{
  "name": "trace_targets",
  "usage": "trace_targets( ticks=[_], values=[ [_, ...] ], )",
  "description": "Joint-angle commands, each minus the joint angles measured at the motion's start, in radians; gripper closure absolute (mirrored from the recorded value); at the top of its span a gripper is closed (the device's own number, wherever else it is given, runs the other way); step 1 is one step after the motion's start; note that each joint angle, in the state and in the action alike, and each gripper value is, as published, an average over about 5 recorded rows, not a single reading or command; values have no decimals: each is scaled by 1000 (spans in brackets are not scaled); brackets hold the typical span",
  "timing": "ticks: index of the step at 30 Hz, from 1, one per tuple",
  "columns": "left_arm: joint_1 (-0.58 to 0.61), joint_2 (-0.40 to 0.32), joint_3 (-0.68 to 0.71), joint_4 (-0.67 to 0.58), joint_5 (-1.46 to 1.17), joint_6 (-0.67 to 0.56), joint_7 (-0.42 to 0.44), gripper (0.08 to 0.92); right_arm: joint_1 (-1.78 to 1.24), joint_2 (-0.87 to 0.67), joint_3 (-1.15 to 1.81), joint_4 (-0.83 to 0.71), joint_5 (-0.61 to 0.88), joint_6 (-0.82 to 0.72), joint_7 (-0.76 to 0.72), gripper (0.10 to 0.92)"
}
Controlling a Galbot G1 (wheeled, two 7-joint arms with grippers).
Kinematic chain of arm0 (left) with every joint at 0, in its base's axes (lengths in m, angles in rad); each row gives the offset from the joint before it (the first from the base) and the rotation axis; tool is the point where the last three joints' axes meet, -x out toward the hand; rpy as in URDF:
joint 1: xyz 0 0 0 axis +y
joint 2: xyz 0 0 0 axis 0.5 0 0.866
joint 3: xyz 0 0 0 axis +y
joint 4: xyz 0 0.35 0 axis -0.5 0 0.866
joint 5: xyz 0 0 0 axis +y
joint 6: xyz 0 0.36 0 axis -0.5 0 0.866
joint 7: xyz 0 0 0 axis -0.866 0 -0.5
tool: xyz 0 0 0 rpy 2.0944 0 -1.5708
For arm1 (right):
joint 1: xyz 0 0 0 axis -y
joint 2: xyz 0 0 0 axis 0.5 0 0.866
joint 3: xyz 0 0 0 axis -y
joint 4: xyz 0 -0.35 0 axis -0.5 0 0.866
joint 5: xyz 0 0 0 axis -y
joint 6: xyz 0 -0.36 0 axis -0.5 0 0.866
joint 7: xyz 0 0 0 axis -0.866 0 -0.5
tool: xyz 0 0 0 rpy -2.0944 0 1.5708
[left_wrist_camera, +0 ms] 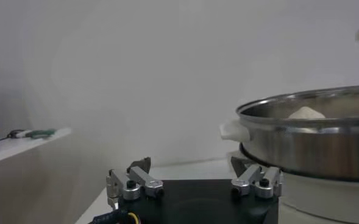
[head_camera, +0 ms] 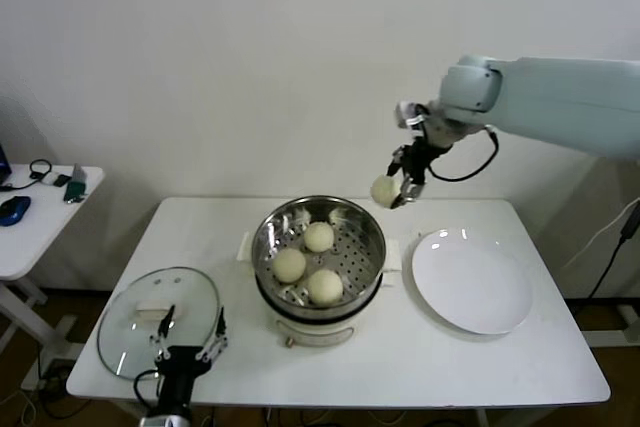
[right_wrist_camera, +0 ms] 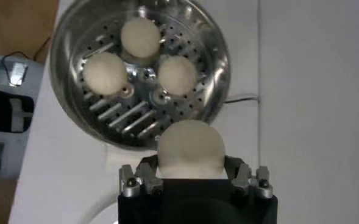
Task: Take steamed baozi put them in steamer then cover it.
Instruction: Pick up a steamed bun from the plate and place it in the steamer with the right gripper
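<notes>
The steel steamer (head_camera: 372, 247) stands mid-table with three steamed baozi (head_camera: 319, 236) (head_camera: 289, 265) (head_camera: 325, 286) on its perforated tray. In the air above the steamer's back right rim, my right gripper (head_camera: 397, 188) is shut on one more baozi (head_camera: 383, 190). From the right wrist, that baozi (right_wrist_camera: 190, 146) sits between the fingers with the steamer (right_wrist_camera: 75, 109) below. The glass cover (head_camera: 125, 322) lies flat on the table's front left corner. My left gripper (head_camera: 190, 332) hovers open at the front edge, near the cover's right edge; the left wrist view shows its fingers (left_wrist_camera: 138, 181) spread, with the steamer (left_wrist_camera: 313, 143) beyond them.
An empty white plate (head_camera: 472, 280) lies right of the steamer. A small side table (head_camera: 30, 237) with a blue mouse and cables stands at the far left. A white wall runs behind the table.
</notes>
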Motion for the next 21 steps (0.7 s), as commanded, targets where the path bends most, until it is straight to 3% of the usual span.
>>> trace_targets(
  ticks=[1, 21],
  values=[
    [-14, 10, 2, -5, 0, 8, 0, 177, -84, 120, -42, 106, 72, -65, 109, 321],
    [-6, 13, -7, 1, -15, 8, 2, 177, -234, 216, -25, -45, -11, -69, 118, 319]
  ],
)
